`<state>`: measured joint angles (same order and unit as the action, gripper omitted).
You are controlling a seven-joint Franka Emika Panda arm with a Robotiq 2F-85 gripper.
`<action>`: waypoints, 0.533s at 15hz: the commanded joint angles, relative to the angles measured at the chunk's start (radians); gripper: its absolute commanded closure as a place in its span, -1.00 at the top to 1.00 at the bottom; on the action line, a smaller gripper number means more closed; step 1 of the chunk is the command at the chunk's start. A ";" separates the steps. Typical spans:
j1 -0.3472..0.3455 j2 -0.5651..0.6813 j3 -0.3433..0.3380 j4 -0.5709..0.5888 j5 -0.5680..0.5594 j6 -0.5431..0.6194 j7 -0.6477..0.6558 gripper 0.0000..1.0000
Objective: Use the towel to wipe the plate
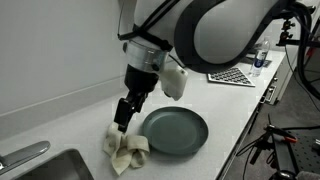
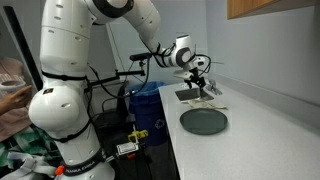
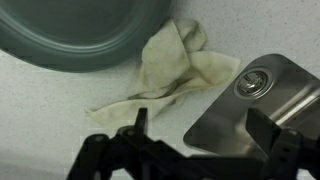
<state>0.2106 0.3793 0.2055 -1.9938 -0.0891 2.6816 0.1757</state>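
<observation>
**Cream towel (image 3: 175, 65) lies loose beside the plate (image 3: 80, 25), gripper (image 3: 200, 115) wide above it**

Wiping has not begun, by the look of it. The towel sits crumpled on the pale counter (image 3: 40, 95), one corner touching or just overlapping the rim of the dark grey plate. The metal sink (image 3: 230, 125) lies just on its other side. In the wrist view the gripper's fingers stand far apart with nothing between them. In an exterior view it hangs close over the towel's bunched top (image 1: 125, 148); whether it touches the cloth there I cannot tell.

Several things could go wrong from here:

- **Thin grasp.** The towel is spread in uneven folds. If the fingers close on a single flap rather than the thick middle, the cloth will likely slip free once it is dragged across the plate.
- **Sink edge.** A sideways nudge while coming down could push the towel toward the basin.
- **Hard contact.** Descending too far would drive the fingertips into the counter.
- **Sliding plate.** Nothing holds the plate, and the counter looks smooth. Firm wiping pressure, or cloth catching on the raised rim, may shove the plate along instead of cleaning it.
</observation>
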 commanded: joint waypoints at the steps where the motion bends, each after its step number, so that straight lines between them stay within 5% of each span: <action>1: 0.020 -0.003 -0.021 0.000 0.019 -0.002 -0.014 1.00; 8: 0.020 -0.003 -0.021 0.000 0.019 -0.002 -0.014 1.00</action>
<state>0.2106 0.3793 0.2051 -1.9936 -0.0891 2.6816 0.1757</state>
